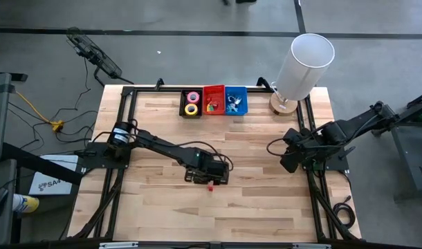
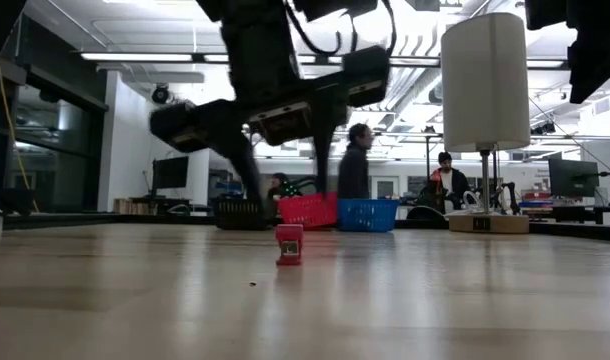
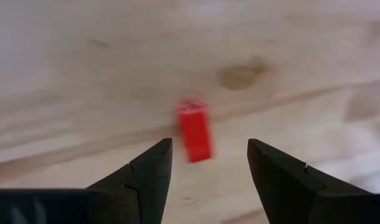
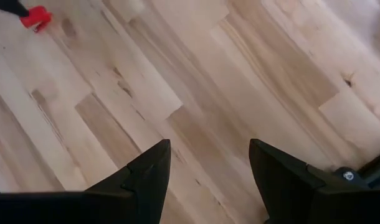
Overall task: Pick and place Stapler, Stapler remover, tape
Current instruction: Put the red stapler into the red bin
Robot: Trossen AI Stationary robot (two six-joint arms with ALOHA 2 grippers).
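Pink and yellow ring-shaped tape rolls [image 1: 191, 103] already binned by desk's far edge; small red plastic stapler [image 3: 195, 129] left mid-desk, loose beneath spread left gripper [image 3: 209, 163]. Right gripper [image 4: 209, 163] spread, empty.

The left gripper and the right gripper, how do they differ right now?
The left gripper hangs over the middle of the table, above a small red object; the right gripper waits by the table's right edge over bare wood. The left wrist view shows the red object between and just ahead of its fingers; the right wrist view shows it far off. Both stand open, holding nothing.
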